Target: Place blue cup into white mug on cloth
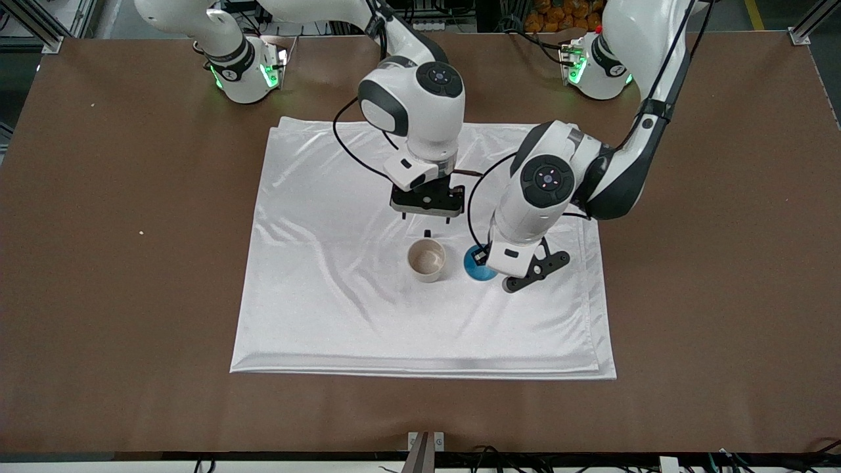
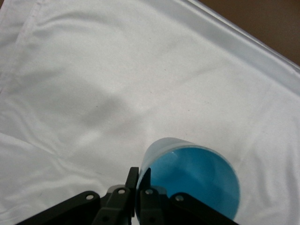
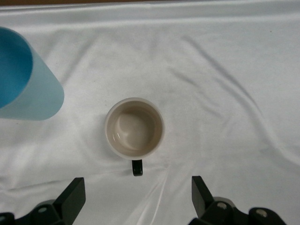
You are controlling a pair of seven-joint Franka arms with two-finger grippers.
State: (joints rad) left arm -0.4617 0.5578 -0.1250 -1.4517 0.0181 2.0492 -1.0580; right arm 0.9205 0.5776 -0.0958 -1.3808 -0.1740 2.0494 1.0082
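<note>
Jaws first: the left gripper (image 2: 137,180) was pinched tight on the rim of the blue cup (image 2: 192,180), one finger inside the wall and one outside, while the right gripper (image 3: 138,197) stood spread wide with nothing between its fingers (image 3: 72,197). By size, the table (image 1: 98,263), brown and flat, carried the cloth (image 1: 328,309), a big shiny white sheet, roughly square, wrinkled, its layered edges showing along the side nearest the front camera. Both arms reached in over it from their bases. The right gripper hung above the cloth, just over the white mug (image 1: 426,260) on the side away from the front camera. The mug stood upright on the cloth near its middle, long axis vertical, mouth up, beige inside showing, its small dark handle (image 3: 137,167) pointing toward the open right jaws; the mug lay outside them, short of the gap between the fingers. The blue cup was just beside the mug toward the left arm's end of the table, apart from it, mouth up with the brighter blue inside visible, its axis near vertical; in the right wrist view it looked tilted. Whether its base touched the cloth I could not tell. Its rim lay in the left jaws, its body below them.
</note>
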